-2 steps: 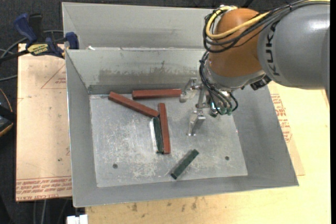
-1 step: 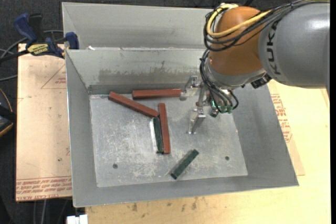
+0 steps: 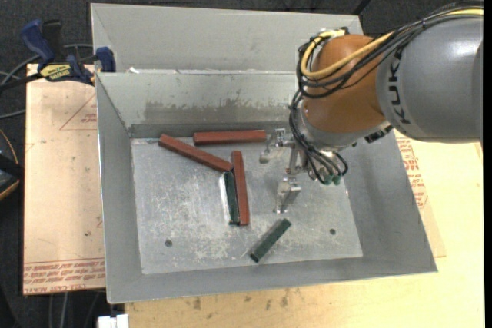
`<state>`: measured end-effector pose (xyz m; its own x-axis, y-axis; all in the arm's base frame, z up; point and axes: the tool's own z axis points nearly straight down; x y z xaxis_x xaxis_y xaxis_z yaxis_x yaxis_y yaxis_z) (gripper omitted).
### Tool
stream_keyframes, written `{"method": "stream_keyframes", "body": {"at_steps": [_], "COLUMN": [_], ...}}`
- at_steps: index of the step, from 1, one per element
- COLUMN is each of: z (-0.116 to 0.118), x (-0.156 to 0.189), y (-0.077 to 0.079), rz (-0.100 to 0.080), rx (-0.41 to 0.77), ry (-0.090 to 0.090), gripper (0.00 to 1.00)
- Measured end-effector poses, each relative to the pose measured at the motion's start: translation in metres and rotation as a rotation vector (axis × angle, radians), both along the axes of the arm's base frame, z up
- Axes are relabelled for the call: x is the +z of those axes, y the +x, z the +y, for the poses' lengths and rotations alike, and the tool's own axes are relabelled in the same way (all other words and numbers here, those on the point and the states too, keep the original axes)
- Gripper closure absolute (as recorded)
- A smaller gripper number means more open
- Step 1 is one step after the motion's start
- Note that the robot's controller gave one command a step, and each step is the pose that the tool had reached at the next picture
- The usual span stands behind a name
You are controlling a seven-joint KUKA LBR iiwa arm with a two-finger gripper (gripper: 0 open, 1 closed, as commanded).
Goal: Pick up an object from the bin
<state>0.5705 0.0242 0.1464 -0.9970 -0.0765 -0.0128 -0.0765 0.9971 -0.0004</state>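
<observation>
One arm (image 3: pixel 430 81), claw (image 3: pixel 278 171) downward, near a dark green bar (image 3: pixel 270 240).

On the grey bin floor (image 3: pixel 184 230) you find three red-brown bars (image 3: pixel 231 137) and two dark green bars (image 3: pixel 270 240) lying flat.

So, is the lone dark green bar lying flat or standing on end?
Lying flat: the dark green bar shows its full length on the bin floor.
</observation>
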Motion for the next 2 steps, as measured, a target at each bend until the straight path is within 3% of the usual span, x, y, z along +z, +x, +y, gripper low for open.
{"method": "stream_keyframes", "body": {"at_steps": [1, 2], "z": [0.005, -0.069], "x": [-0.025, -0.067], "y": [-0.037, -0.030], "rz": [0.017, 0.005], "rx": [0.281, 0.266], "ry": [-0.001, -0.002], "gripper": [0.00, 1.00]}}
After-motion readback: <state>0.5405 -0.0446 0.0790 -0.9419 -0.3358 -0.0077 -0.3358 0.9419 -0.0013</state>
